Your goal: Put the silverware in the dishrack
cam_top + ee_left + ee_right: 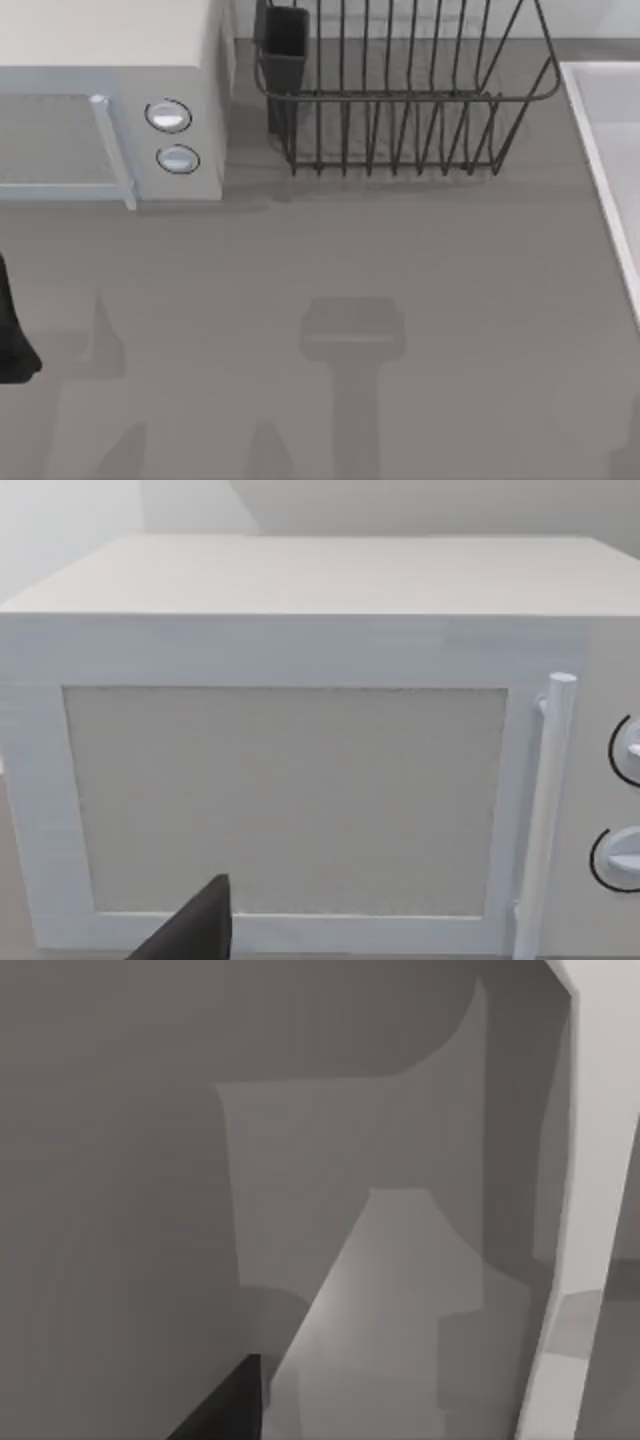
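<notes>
At the lower edge of the top view, a grey surface (400, 260) is seen, crossed by soft shadows that are judged to be cast by the arms overhead. At the left edge of that frame, low down, a dark part of the left arm (14, 340) juts in; its gripper is not identified there. In the left wrist view, a dark finger (195, 930) is seen at the bottom of the frame, pointed toward the door of a pale microwave (300, 780); whether the left fingers are released or clenched cannot be told. In the right wrist view, a similar dark finger (225, 1410) is seen at the bottom edge above bare grey surface, and the state of the right fingers likewise cannot be told.

Farther up the top view, the microwave (110, 60) is placed in the upper left, its two round knobs (170, 135) facing the lower edge. At the upper centre, the dishrack (400, 100) is stood just beside the microwave, its dark cup (285, 45) set at its upper left corner, presumably to take silverware upright. A pale raised edge (600, 140) is seen along the right side. No silverware is made out, so the task is judged to be at its start.
</notes>
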Controlling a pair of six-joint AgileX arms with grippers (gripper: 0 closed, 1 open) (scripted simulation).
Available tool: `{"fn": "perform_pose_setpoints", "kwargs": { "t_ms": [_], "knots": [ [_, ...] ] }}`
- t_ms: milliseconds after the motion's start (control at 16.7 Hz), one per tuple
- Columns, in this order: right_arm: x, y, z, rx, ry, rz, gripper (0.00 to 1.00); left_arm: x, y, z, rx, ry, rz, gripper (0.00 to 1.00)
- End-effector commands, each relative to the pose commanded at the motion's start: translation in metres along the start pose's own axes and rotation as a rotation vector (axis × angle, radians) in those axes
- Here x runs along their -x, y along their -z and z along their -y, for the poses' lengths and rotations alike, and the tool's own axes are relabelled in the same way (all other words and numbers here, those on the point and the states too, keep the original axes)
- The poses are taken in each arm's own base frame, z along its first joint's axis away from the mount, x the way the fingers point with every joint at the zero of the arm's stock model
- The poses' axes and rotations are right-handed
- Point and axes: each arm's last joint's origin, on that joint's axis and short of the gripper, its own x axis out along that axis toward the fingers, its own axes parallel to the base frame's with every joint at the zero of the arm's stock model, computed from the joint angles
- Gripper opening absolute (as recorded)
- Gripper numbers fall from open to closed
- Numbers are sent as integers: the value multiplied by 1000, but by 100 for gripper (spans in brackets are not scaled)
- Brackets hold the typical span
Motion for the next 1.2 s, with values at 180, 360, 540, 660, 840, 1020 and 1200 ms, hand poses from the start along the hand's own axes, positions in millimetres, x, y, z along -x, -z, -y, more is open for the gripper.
{"fn": "perform_pose_setpoints", "kwargs": {
  "t_ms": [180,360,540,660,840,1020,1200],
  "knots": [
    [0,0,0,0,0,0,0,0,0,0,0,0,0,100],
    [20,-2,1,-6,-6,25,0,0,0,0,0,0,0,100],
    [28,-6,4,-7,-4,28,0,0,0,0,0,0,0,100],
    [44,-13,9,-6,-5,27,0,0,0,0,0,0,0,100],
    [80,-23,15,-4,-15,13,0,0,0,0,0,0,0,100],
    [125,-26,16,-4,-27,-5,0,0,0,0,0,0,0,100],
    [172,-21,12,-5,-26,-5,0,0,0,0,0,0,0,100]
  ]
}}
